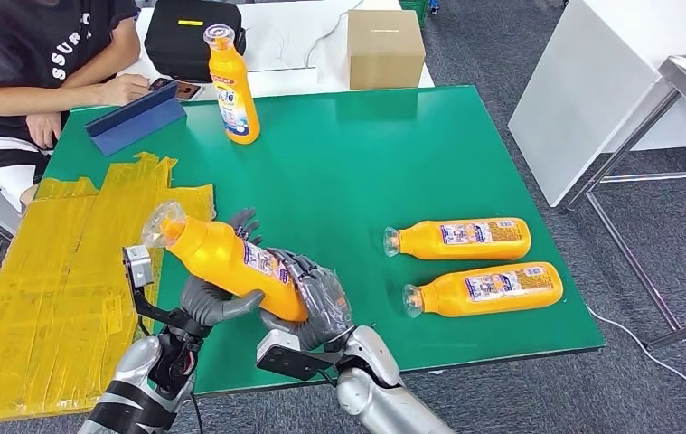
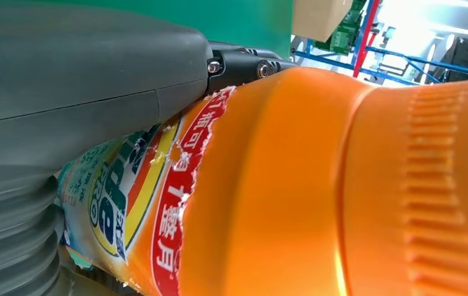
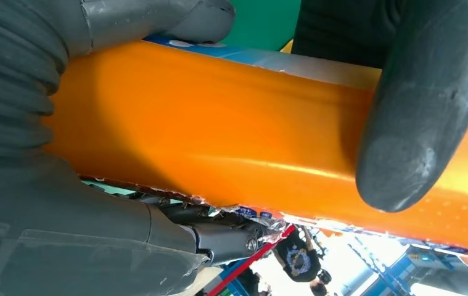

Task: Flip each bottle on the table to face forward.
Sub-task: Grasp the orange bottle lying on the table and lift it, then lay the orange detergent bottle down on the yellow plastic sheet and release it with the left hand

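Observation:
An orange bottle [image 1: 221, 258] with a clear cap is held tilted above the green table [image 1: 348, 172], cap pointing up and left. My left hand [image 1: 217, 303] grips its body from below, and my right hand [image 1: 321, 298] grips its base end. Up close, the left wrist view shows the bottle [image 2: 317, 185] with its torn label, and the right wrist view shows the bottle [image 3: 219, 142] with a dark finger across it. Another orange bottle [image 1: 233, 86] stands upright at the table's far side. Two more bottles [image 1: 461, 238] [image 1: 488, 287] lie on their sides at the right, caps pointing left.
A person sits at the far left with a phone [image 1: 176, 88] and a blue case [image 1: 136, 119]. A black bag [image 1: 190, 36] and a cardboard box [image 1: 385, 47] stand on the white table behind. Yellow sheeting [image 1: 41, 280] covers the left side. A metal table [image 1: 682, 90] stands at right.

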Tool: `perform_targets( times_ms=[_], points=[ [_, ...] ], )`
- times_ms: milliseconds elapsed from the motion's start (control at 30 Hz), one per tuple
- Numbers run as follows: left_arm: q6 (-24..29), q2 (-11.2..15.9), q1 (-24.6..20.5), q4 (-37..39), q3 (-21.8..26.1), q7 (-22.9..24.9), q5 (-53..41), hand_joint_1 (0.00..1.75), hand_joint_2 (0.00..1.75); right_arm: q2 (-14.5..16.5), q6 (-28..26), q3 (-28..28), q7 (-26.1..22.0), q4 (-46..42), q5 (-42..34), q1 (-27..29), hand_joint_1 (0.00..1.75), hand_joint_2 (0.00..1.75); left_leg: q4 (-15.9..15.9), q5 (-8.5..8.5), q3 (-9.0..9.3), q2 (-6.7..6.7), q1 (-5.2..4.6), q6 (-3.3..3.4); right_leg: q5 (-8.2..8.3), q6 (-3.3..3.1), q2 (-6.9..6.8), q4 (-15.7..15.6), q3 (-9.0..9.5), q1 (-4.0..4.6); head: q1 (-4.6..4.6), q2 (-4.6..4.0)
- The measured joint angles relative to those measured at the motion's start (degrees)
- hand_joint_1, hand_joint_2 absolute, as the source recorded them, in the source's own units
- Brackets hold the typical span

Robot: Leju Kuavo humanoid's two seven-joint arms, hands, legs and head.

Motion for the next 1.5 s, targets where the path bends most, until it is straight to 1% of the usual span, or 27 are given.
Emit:
perform_targets(
  times_ms=[100,300,500,700,733,833,867,1167,1300,1500],
  points=[
    [-0.26,0.02,0.06,0.17,-0.02,-0.09,0.56,0.00,1.75,0.07,-0.89,0.67,0.70,1.26,1.52,-0.68,1.75,1.75,0.00,0.00,0.00,0.01,0.00,0.00,0.00,0.00,0.00,0.00,-0.01,0.00,0.01,0.00],
    [-1.29,0.02,0.43,0.79,-0.01,-0.28,2.03,0.00,1.75,0.71,-5.12,2.22,2.16,5.65,5.98,-2.48,1.75,1.75,0.00,0.00,0.00,0.03,0.01,0.00,0.00,0.00,0.01,0.00,-0.05,0.00,0.00,0.00],
    [-1.45,0.02,0.82,1.28,0.29,-0.51,2.81,0.00,1.75,1.30,-5.45,3.05,2.54,8.68,6.73,-3.53,1.75,1.75,0.00,0.00,-0.03,0.04,0.00,0.00,0.00,0.00,0.01,0.00,-0.10,0.00,-0.01,0.00],
    [-1.44,0.02,1.07,1.38,0.54,-0.56,2.82,0.00,1.75,1.44,-5.45,3.54,2.54,9.76,6.70,-4.04,1.75,1.75,0.00,0.00,-0.05,0.04,0.00,0.00,0.00,0.00,0.01,0.00,-0.12,0.00,-0.01,0.00],
    [-1.44,0.02,1.11,1.38,0.55,-0.56,2.82,0.41,1.75,1.45,-5.45,3.56,2.54,9.82,6.71,-4.06,1.75,1.75,0.00,0.00,-0.05,0.04,0.00,0.00,0.00,0.00,0.01,0.00,-0.12,0.00,-0.01,0.00],
    [-1.36,0.02,1.20,1.38,0.58,-0.68,2.95,1.71,1.75,1.54,-5.45,3.59,2.57,10.01,6.71,-4.12,1.75,1.75,0.00,0.00,-0.05,0.05,0.00,0.00,0.00,0.00,0.01,0.00,-0.13,0.00,-0.01,0.00],
    [-1.20,0.02,1.24,1.38,0.60,-0.77,3.13,1.75,1.75,1.56,-5.45,3.60,2.63,10.06,6.72,-4.13,1.75,1.75,0.00,0.00,-0.05,0.05,0.00,0.00,0.00,0.00,0.01,0.00,-0.13,0.00,-0.01,0.00],
    [0.72,-0.16,1.56,1.38,0.77,-0.91,4.31,1.75,1.75,1.67,-5.46,3.80,2.97,10.34,6.75,-4.27,1.75,1.75,0.00,0.00,-0.05,0.05,0.00,0.00,0.00,0.00,0.02,0.00,-0.14,0.00,0.01,0.00],
    [1.38,-0.42,1.52,1.38,0.97,-0.91,4.70,1.75,1.75,1.70,-6.63,3.75,2.77,10.21,6.21,-4.06,1.75,1.75,0.01,0.00,-0.05,0.05,0.00,0.00,0.00,0.00,0.02,0.00,-0.14,0.00,0.00,0.00],
    [2.43,-1.03,1.33,1.32,1.33,-0.65,4.85,1.75,1.75,1.50,-6.93,3.06,2.31,8.39,5.27,-3.14,1.74,1.75,0.01,0.00,-0.05,0.06,0.00,0.00,0.00,0.00,0.02,0.00,-0.14,0.00,0.01,0.00]
  ],
)
